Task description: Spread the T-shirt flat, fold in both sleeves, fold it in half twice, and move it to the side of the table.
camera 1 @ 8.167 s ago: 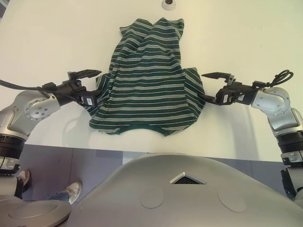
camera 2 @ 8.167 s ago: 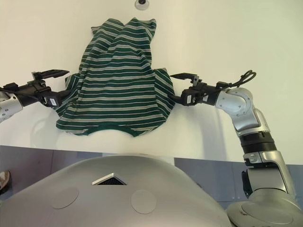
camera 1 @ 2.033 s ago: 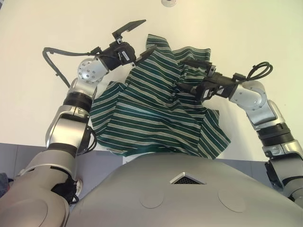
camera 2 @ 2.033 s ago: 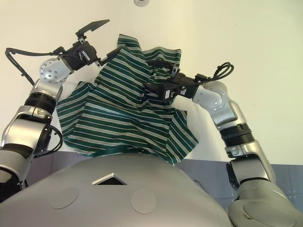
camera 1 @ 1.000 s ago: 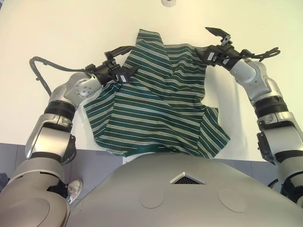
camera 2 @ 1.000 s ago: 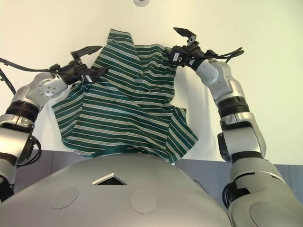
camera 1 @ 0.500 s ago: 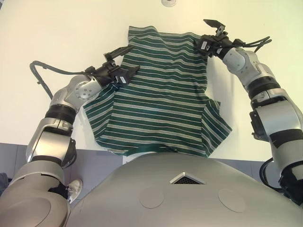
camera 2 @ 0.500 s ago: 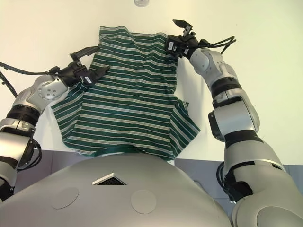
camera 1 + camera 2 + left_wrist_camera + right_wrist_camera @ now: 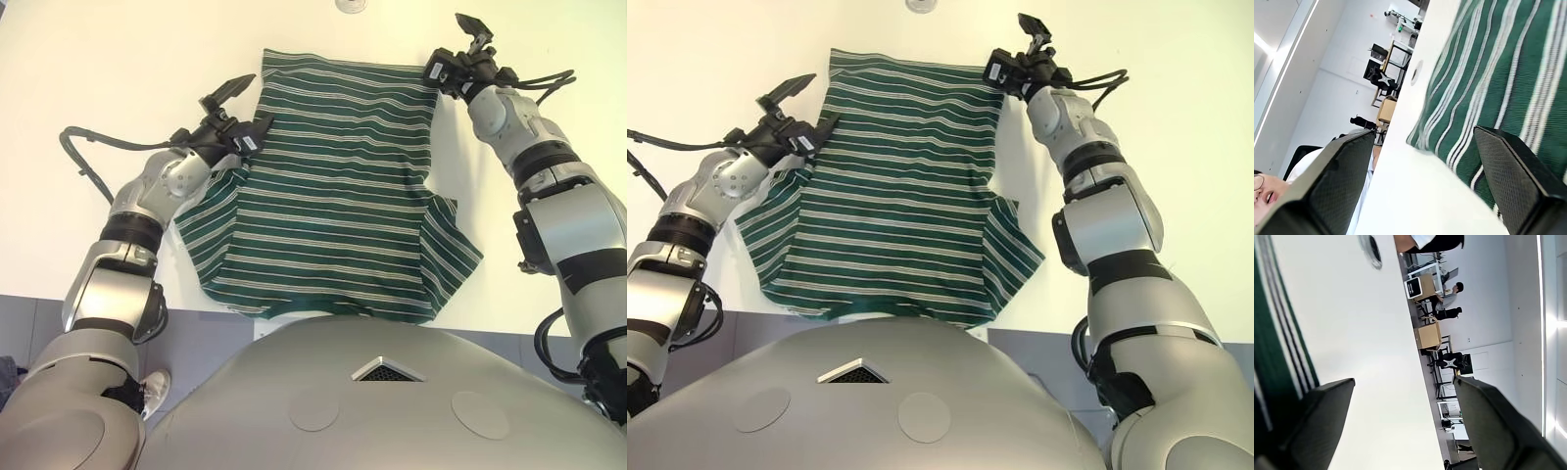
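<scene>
Left eye view: the dark green, white-striped cotton T-shirt lies spread over the centre of the white table, straight edge at the top of the frame, near edge right at the table's lip at the bottom. The left gripper is at the shirt's upper-left side, fingers spread, the lower one touching cloth. The right gripper is at the upper-right corner, fingers spread too. The danger, I'd say, is a finger snagging fabric as it lifts and rumpling the shirt, or the near edge sliding off.
</scene>
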